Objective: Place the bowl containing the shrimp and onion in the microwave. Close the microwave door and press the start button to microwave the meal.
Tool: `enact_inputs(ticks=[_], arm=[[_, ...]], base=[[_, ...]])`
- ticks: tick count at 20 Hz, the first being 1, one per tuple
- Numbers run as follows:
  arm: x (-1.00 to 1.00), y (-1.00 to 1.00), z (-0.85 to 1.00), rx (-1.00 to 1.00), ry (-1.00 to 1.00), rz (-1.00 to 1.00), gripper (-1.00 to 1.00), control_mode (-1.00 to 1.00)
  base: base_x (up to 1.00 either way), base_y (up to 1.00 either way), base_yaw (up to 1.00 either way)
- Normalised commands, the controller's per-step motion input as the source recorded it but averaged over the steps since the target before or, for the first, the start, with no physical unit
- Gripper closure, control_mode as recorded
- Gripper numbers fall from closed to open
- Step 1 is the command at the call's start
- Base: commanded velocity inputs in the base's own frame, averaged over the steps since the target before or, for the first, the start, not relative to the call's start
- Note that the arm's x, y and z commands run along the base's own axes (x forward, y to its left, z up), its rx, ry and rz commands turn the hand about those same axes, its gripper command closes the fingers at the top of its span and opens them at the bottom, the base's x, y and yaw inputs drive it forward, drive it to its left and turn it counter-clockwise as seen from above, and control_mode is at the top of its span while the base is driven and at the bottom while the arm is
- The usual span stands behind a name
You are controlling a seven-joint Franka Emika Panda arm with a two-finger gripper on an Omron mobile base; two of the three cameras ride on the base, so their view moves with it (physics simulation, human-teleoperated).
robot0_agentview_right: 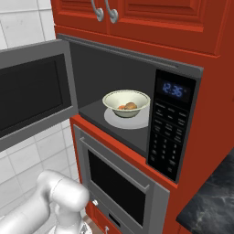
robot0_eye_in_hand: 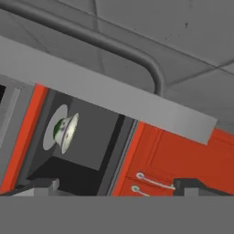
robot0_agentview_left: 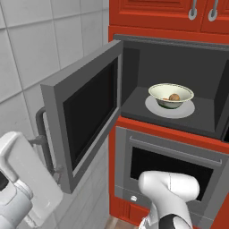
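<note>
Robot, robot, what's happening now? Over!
End effector open, empty. Cream-white bowl on turntable inside grey microwave. Grey-framed door wide open. Nothing blocking.

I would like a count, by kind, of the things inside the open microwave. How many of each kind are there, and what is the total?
Bowl: 1, standing on the turntable plate
Turntable plate: 1
Onion: 1, in the bowl
Shrimp: 1, in the bowl beside the onion
Total: 4
</note>
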Motion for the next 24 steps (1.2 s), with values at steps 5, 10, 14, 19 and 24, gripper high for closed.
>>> enact_inputs(ticks=[5, 10, 14, 19, 24], arm=[[0.44, 0.03, -0.33, 0.0, 0.07, 0.19, -1.0, -1.0], [0.19, 0.01, -0.35, 0.0, 0.03, 0.32, -1.0, -1.0], [0.01, -0.14, -0.21, 0.01, 0.07, 0.46, -1.0, -1.0], [0.01, -0.5, -0.01, 0.09, 0.08, 0.44, -1.0, -1.0], [0.16, -0.64, 0.0, 0.22, 0.01, 0.24, -1.0, -1.0]], base=[[0.0, 0.0, 0.0], [0.0, 0.0, 0.0], [0.0, 0.0, 0.0], [0.0, 0.0, 0.0], [0.0, 0.0, 0.0]])
